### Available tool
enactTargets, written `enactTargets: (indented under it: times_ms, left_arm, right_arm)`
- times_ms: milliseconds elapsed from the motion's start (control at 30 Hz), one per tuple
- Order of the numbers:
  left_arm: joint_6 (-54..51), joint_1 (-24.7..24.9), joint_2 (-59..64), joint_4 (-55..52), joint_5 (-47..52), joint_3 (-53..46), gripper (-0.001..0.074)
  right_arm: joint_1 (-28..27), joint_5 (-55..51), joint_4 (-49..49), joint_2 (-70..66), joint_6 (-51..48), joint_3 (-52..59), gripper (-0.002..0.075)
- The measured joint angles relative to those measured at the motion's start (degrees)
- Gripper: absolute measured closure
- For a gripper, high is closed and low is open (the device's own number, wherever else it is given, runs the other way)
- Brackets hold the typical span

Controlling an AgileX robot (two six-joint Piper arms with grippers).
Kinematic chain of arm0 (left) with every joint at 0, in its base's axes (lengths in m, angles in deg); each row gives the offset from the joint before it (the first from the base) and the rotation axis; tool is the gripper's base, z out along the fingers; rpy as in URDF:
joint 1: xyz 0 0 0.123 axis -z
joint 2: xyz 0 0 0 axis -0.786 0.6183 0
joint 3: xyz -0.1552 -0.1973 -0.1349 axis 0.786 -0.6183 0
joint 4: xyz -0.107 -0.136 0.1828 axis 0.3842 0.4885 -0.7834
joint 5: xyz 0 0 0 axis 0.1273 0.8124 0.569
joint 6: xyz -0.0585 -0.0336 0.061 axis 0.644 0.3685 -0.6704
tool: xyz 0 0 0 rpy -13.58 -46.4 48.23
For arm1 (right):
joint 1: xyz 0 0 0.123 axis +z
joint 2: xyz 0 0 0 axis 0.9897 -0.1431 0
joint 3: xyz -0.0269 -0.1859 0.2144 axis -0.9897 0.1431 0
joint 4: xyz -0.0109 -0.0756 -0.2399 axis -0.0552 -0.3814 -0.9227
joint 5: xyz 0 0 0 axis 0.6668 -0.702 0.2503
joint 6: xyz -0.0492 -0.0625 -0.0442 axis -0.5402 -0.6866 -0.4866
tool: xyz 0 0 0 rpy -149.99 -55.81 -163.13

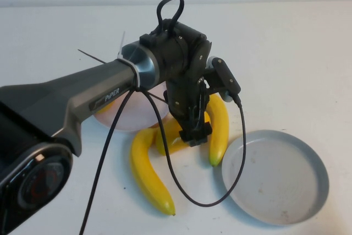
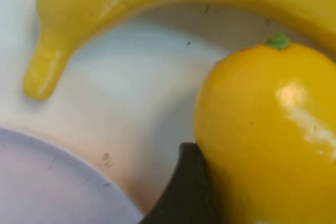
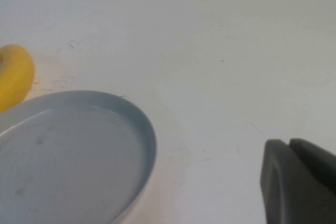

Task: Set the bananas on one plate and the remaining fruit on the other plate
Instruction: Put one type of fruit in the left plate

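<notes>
Nearest the robot's edge of the white counter (image 1: 286,42), one long, curved, glossy yellow plastic banana (image 1: 147,171) lies bare on the surface. The large round grey plate with a raised rim (image 1: 275,177), toward the right edge, holds nothing, so the banana half of the job appears not yet begun. The second slim yellow banana (image 1: 219,130) lies just beside that plate's rim, also on the counter.

Between the two bananas, the left gripper (image 1: 195,134) is down over a plump orange-yellow mango-like fruit (image 1: 171,134). Its fingers (image 2: 184,192) stand wide, one dark finger against the fruit's side; whether they are grasping it yet I cannot tell. Farther back, the small pale pink plate (image 1: 132,115) is mostly hidden under the arm. A sliver of orange-yellow at its left rim may be the other plump fruit, already placed, but that is unsure.

The left wrist view alone shows the finger touching the fruit (image 2: 268,129), the fruit's green stem nub, a banana tip (image 2: 47,72) and the pink plate's rim (image 2: 52,182) close by. The right wrist view alone shows the right gripper (image 3: 299,182), parked off to the right of the grey plate (image 3: 79,156), fingers clenched on nothing; the high view leaves that gripper out entirely.
</notes>
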Motion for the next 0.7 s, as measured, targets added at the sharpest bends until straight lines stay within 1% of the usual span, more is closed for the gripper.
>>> enactTargets:
  times_ms: [267,367,467,533,700]
  left_arm:
    - [0.49,0.0,-2.58,2.07,0.0,0.0,0.0191]
    - [4.14,-0.73,-4.45,1.95,0.25,1.38,0.0191]
    - [10.65,-2.97,-4.94,2.06,-0.3,3.31,0.0191]
    - [15.01,-5.4,-4.83,1.57,-1.09,3.57,0.0191]
    - [21.78,-10.28,-3.3,-2.7,-1.2,3.57,0.0191]
  right_arm:
    - [0.0,0.0,0.0,0.0,0.0,0.0,0.0743]
    - [0.0,0.0,0.0,0.0,0.0,0.0,0.0743]
    - [0.0,0.0,0.0,0.0,0.0,0.0,0.0743]
    - [0.0,0.0,0.0,0.0,0.0,0.0,0.0743]
    - [0.0,0.0,0.0,0.0,0.0,0.0,0.0743]
